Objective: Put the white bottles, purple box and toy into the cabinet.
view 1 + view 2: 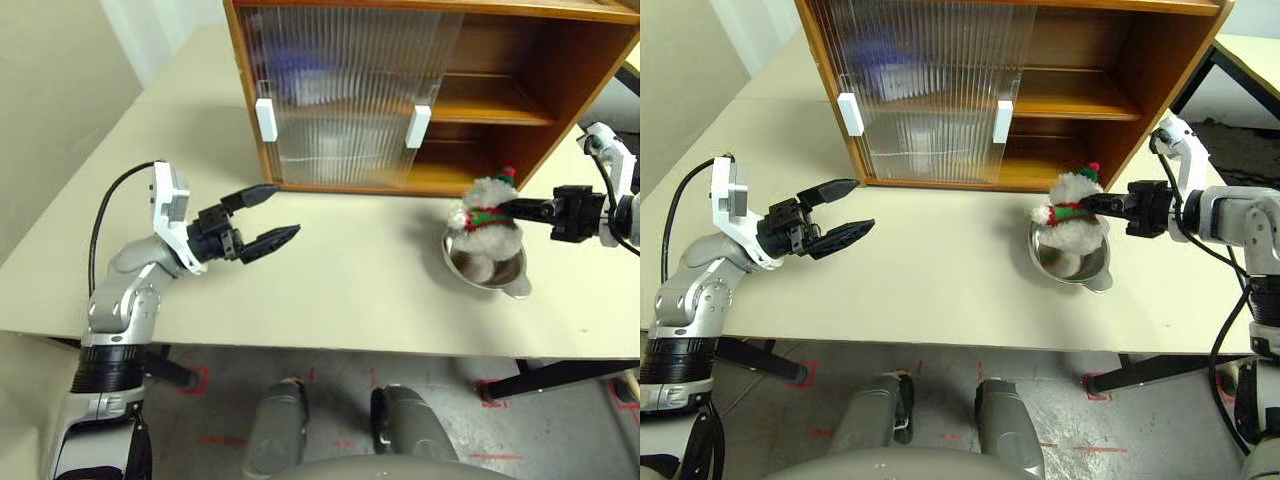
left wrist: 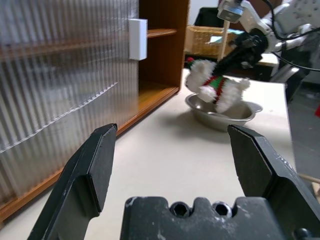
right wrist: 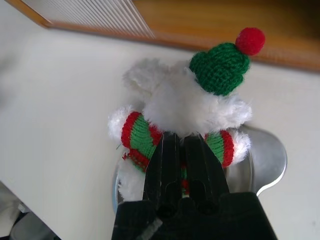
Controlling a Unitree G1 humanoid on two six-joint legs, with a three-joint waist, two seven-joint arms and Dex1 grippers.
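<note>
Toy (image 1: pixel 486 218) pinched by right end effector (image 1: pixel 512 208) over bowl (image 1: pixel 490 268); left end effector (image 1: pixel 276 214) open, cabinet (image 1: pixel 520 90) behind.

Nothing to read anywhere here: no words, brand names, numbers or signs show on any surface. Behind the ribbed translucent sliding doors (image 1: pixel 340 95) of the orange-brown wooden cabinet (image 1: pixel 560 95), a bluish smudge may be a printed label, too blurred to make out.
</note>
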